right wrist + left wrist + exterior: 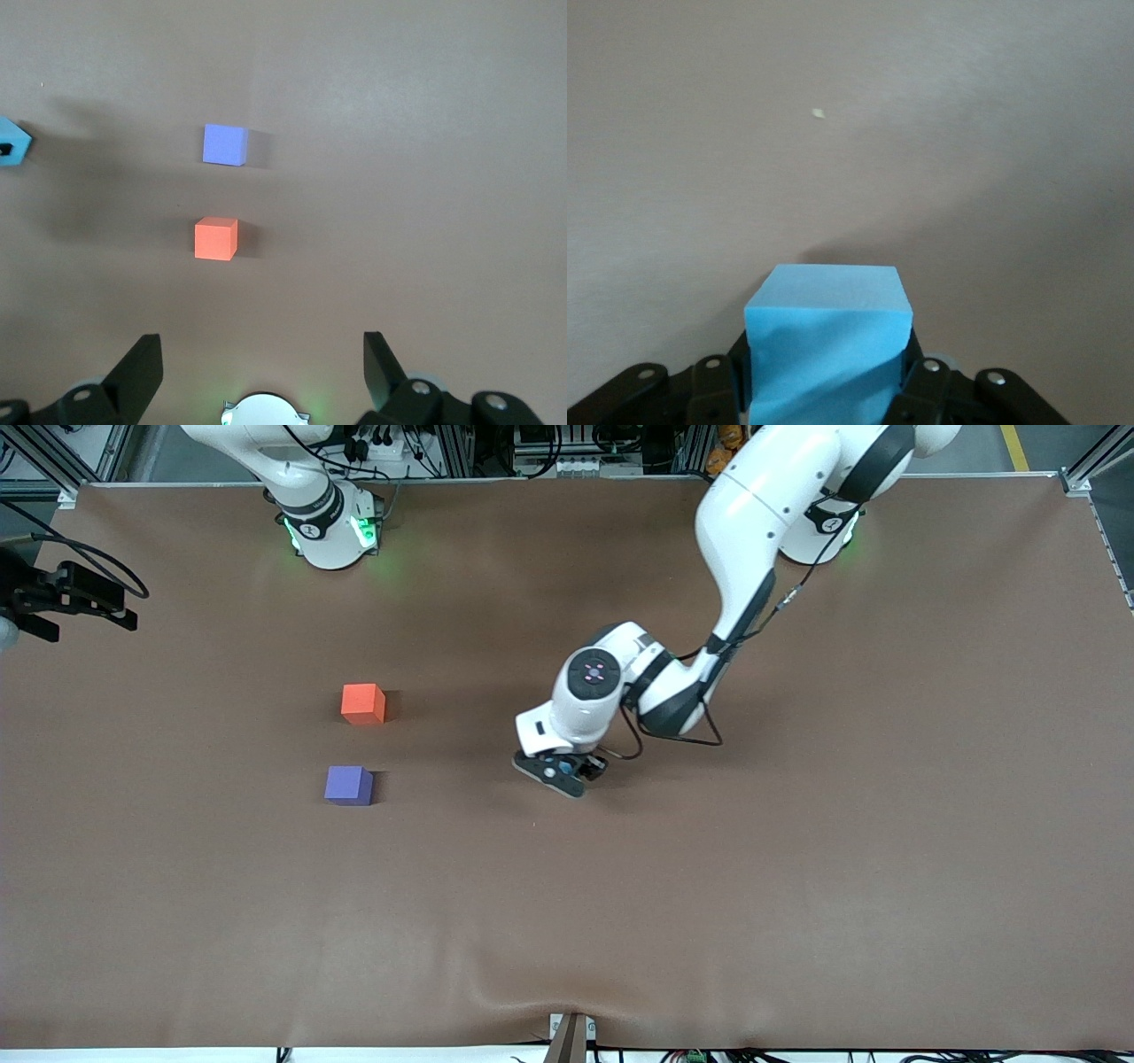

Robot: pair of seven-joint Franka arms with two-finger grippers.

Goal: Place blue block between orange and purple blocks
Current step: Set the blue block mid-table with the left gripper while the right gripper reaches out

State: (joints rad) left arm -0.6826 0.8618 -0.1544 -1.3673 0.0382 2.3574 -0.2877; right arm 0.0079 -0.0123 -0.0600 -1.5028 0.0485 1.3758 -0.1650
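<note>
Lowest in the front view, so nearest its camera, the purple block (pixel 348 786) sits on the table (pixel 797 886), with the orange block (pixel 363 703) just farther off and a bare gap between the 2. By my reading the task is about half done: the left gripper (pixel 563 771) is clamped on the blue block (pixel 828 345), over the middle of the table and well apart from the pair, so the carry and the release into the gap are left. Only the left wrist view shows the grasp plainly; the front view hides nearly all of that cube. Spread wide over bare table, the right gripper (pixel 261 372) waits, its view showing both blocks and a sliver of blue.
</note>
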